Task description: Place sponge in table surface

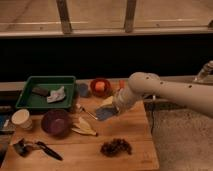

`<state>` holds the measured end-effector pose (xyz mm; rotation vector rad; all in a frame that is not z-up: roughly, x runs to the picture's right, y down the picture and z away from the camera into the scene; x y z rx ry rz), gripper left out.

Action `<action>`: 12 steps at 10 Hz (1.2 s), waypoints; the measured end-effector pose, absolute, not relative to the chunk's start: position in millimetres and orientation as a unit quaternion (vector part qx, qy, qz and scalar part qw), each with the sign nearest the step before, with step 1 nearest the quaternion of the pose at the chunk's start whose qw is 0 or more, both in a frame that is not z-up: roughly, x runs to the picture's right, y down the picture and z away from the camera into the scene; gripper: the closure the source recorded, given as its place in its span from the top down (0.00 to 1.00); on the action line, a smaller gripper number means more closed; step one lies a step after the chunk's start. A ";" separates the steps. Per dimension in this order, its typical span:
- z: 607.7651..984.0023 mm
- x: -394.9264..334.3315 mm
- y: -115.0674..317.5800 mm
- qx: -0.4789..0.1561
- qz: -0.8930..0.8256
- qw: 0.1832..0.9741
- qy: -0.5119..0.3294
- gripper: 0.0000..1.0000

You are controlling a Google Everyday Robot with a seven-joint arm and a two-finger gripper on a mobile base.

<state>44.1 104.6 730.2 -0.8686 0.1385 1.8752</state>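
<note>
The light-blue sponge [104, 114] hangs in my gripper [110, 108], a little above the middle of the wooden table surface [134, 134]. The gripper is shut on the sponge, and its fingers are mostly hidden behind the wrist. My white arm [150, 90] reaches in from the right. The sponge is to the right of the purple bowl [55, 123] and in front of the red bowl [100, 86].
A green tray [30, 102] at the back left holds a dark grey block [39, 91] and a white cloth [56, 95]. Also on the table are a blue cup [83, 90], a banana peel [84, 128], a spoon [86, 112], a white cup [21, 119], a black tool [39, 148] and a brown clump [116, 147].
</note>
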 end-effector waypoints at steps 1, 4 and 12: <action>727.8 53.0 99.5 -0.360 0.785 0.502 0.039 0.00; 732.3 48.5 106.5 -0.341 0.783 0.516 0.065 0.00; 804.4 69.7 89.9 -0.233 0.783 0.542 0.196 0.00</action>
